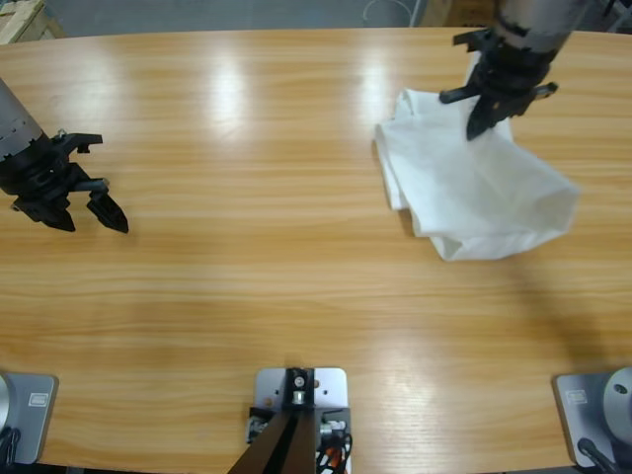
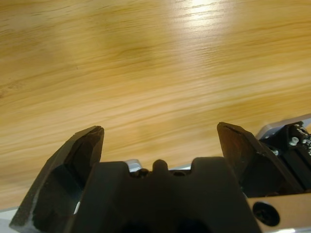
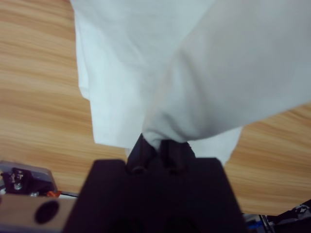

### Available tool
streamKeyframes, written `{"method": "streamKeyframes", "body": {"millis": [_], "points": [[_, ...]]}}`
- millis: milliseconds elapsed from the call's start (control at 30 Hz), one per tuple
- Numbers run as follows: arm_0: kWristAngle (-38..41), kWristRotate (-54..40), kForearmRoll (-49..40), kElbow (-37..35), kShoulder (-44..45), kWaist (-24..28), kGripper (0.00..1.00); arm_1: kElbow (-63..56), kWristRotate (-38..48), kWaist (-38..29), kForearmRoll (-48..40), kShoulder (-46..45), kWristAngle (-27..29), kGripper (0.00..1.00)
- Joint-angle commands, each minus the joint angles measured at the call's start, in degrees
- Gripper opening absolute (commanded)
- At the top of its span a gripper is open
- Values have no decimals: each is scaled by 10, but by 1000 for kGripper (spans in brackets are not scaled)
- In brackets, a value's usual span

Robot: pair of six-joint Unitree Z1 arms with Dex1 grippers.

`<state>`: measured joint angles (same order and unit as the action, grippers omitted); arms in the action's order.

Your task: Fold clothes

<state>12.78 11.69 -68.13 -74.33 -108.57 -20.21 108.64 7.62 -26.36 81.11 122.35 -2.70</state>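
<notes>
One fold of fabric is pinched in the right gripper [image 3: 158, 145]'s closed black jaws.
Thin, limp white cotton T-shirt [image 1: 474, 193], partly folded on the long wooden table [image 1: 276, 296], is best gripped at hems; left gripper [image 1: 87, 209] is held spread, empty.

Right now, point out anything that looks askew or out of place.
The white T-shirt lies unevenly folded at the table's far right, one corner pinched in the right gripper. The left gripper is open over bare wood.

The T-shirt [image 1: 474, 193] is plain white (no print or marking). Both tools, left tool [image 1: 87, 212] and right tool [image 1: 481, 123], are black. The worktop [image 1: 276, 286] shows honey-brown wood grain.
</notes>
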Motion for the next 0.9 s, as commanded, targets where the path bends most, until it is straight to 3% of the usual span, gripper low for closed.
{"method": "streamKeyframes", "body": {"millis": [33,67,100,133,167,267,600,800,900], "points": [[11,-1,1,6,-26,-4,918,23,10,-30,6,64,-19,430],[11,-1,1,6,-26,-4,918,27,11,-33,6,66,-27,648],[11,-1,1,6,-26,-4,915,33,11,-36,6,68,-34,800],[11,-1,1,6,-26,-4,918,39,11,-39,6,70,-43,912],[11,-1,1,6,-26,-4,918,44,11,-41,6,75,-55,961],[11,-1,1,5,-26,-4,918,56,11,-52,10,90,-77,1000],[11,-2,0,6,-23,-4,918,65,-6,-88,7,90,-120,1000],[13,-2,0,7,-19,-4,916,50,21,-68,30,-40,-23,1000],[14,-3,1,7,-17,-4,918,-43,49,-49,-14,-127,1,1000]]}}
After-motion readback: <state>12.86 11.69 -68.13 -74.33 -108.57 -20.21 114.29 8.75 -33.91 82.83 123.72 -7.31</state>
